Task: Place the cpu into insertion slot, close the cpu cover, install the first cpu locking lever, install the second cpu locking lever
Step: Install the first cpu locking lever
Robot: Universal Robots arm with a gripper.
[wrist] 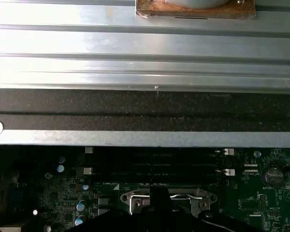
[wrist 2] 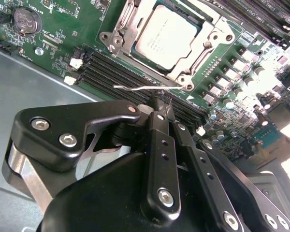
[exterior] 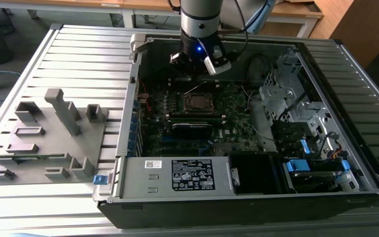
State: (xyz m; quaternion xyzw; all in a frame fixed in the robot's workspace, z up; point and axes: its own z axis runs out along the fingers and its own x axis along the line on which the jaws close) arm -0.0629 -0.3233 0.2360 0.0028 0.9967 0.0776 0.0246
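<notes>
Ribbed silver metal forms the desk (exterior: 84, 54), which carries an open black computer case (exterior: 242, 210) lying on its side and, toward the exterior view's left, a grey plastic fixture (exterior: 45, 133) of blocks and upright posts. A grey robot arm (exterior: 199, 19) comes straight down from the top of the exterior view into the case, its wrist held close over the dark green motherboard (wrist 2: 53, 29). In the second wrist view the gripper (wrist 2: 158, 101) is a set of matte black linked bars with bright screw heads, and its fingers (wrist 2: 154, 126) are drawn together to a narrow tip. That tip sits at a thin, bent silver wire locking lever (wrist 2: 135, 89) running along one edge of the socket; the wire is not pinched. Just beyond it lies the insertion slot (exterior: 198, 102), a small square socket near the middle of the board. The cpu (wrist 2: 166, 36), flat and square with a dull grey metallic top, sits inside it, and the cpu cover (wrist 2: 125, 34), a thin silver frame, lies flat around it. Long black memory slots (wrist 2: 106, 67) run between the socket and the fingers, and a round coin battery (wrist 2: 27, 20) sits near the board's edge.
</notes>
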